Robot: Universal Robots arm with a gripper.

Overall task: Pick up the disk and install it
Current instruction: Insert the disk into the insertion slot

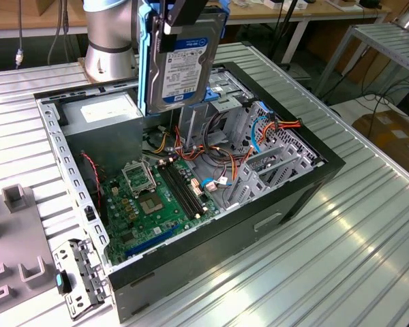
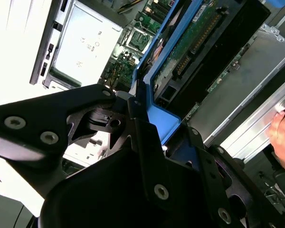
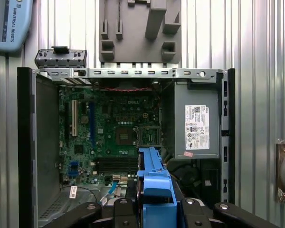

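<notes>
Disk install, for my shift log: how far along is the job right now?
Done: the pick-up. The disk hangs upright in the air, clamped in the gripper. In hand: it hovers over the open computer case. Left: the install itself; the disk is not yet seated in the case's metal drive cage.

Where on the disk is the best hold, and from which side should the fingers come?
Across the thickness at the upper end of the disk, from above. It hangs upright over the open case, and the gripper is shut across its thickness, with one finger on the label face.
</notes>
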